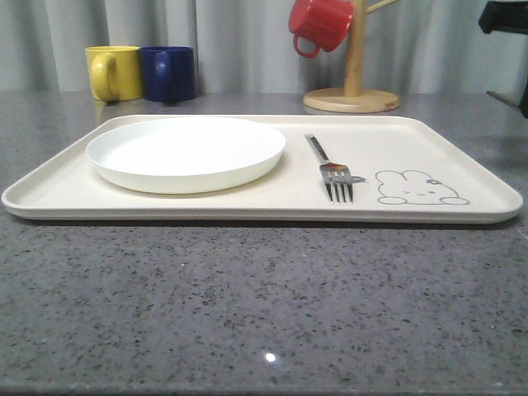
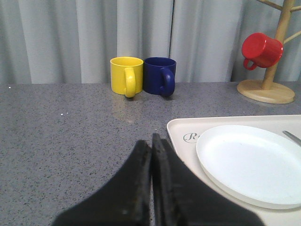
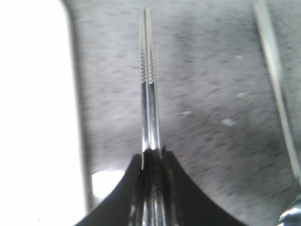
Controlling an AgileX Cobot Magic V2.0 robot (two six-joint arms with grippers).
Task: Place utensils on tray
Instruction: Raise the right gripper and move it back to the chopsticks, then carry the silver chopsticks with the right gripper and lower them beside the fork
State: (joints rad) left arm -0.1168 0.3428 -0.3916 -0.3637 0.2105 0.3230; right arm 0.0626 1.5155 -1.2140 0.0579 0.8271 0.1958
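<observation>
The right hand point(image 3: 151, 157) is clamped on the chopsticks point(image 3: 148, 84), which jut straight out from its fingertips over the grey tabletop point(image 3: 207, 94) beside the tray point(image 3: 33, 117), while the left hand point(image 2: 151, 146) is closed, empty.

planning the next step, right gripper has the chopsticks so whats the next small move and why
Probably carry the chopsticks sideways over the tray and lower them beside the fork. The right gripper is shut on them above bare countertop, just off the tray's edge, and there is free tray surface near the fork.
</observation>
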